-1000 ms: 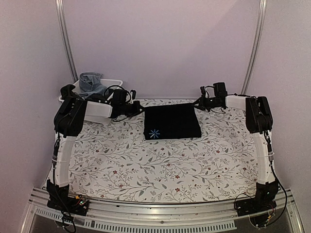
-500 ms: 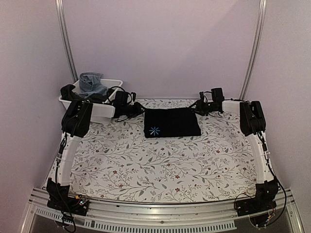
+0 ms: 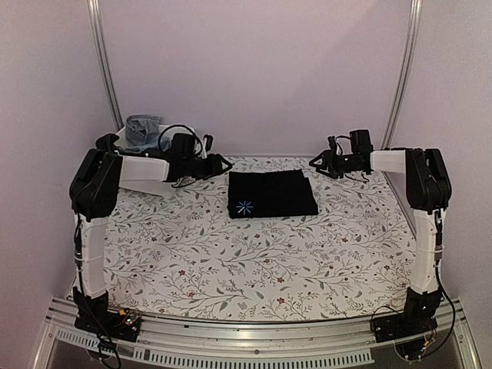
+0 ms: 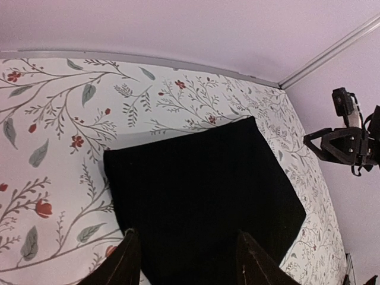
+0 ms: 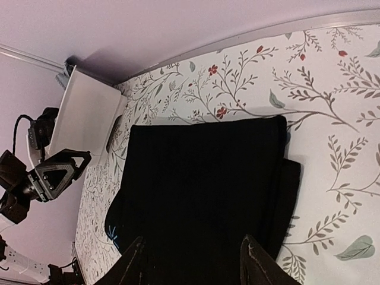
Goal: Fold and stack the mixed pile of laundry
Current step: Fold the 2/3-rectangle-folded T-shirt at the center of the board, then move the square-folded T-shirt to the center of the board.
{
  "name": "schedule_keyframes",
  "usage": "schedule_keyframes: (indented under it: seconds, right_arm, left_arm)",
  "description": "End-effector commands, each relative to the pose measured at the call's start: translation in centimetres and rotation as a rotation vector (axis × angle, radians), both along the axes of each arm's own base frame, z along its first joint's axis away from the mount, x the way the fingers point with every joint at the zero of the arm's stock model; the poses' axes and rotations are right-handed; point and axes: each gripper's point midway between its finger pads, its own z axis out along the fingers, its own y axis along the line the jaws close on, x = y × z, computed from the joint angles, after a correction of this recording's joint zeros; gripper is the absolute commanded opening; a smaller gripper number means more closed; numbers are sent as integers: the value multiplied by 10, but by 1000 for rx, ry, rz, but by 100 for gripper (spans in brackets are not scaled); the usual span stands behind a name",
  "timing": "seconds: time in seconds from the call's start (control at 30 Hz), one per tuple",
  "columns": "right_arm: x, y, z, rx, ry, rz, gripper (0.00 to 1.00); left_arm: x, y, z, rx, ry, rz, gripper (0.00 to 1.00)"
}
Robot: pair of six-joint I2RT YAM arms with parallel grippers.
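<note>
Cloth, black (image 3: 272, 194), lies folded square at the table's far middle, left gripper (image 3: 221, 164) and right gripper (image 3: 317, 163) hovering parted and empty either side; denim jeans (image 3: 143, 131) in white bin (image 5: 89, 116) unfolded, so most work likely remains.

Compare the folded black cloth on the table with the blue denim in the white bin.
Shape: the black cloth lies flat as a neat folded rectangle; the blue denim is a crumpled heap.
Place: the black cloth sits on the flowered table; the denim pokes out of the white bin at the far left corner.
Marking: the black cloth bears a small pale blue star; the denim shows none.
Both are soft fabric.
</note>
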Motion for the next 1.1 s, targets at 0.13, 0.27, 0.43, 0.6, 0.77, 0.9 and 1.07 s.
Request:
schedule_keyframes:
  seconds: [0.13,0.27,0.43,0.6,0.77,0.9,1.07]
  right_arm:
    - [-70,64,-33,15,62,194,50]
    - [-90,68,-84,-14,178,201,47]
    - [-129,62,-126,-46,293,195,45]
    - [-173,68,-125,-47,312,227,45]
    - [-242,76,-122,-58,352,286,45]
    - [-294,65,-122,-70,391,307,45]
    - [-307,60,-86,-37,329,325,45]
  left_arm:
    - [-70,-78,-60,31,90,-258,46]
    - [-86,-79,-90,54,161,-262,39]
    - [-117,-59,-104,75,223,-215,33]
    - [-168,-44,-114,94,279,-209,31]
    - [-234,-39,-115,107,316,-229,30]
    - [-280,-34,-102,75,334,-260,30]
    - [-275,-18,-55,85,233,-219,37]
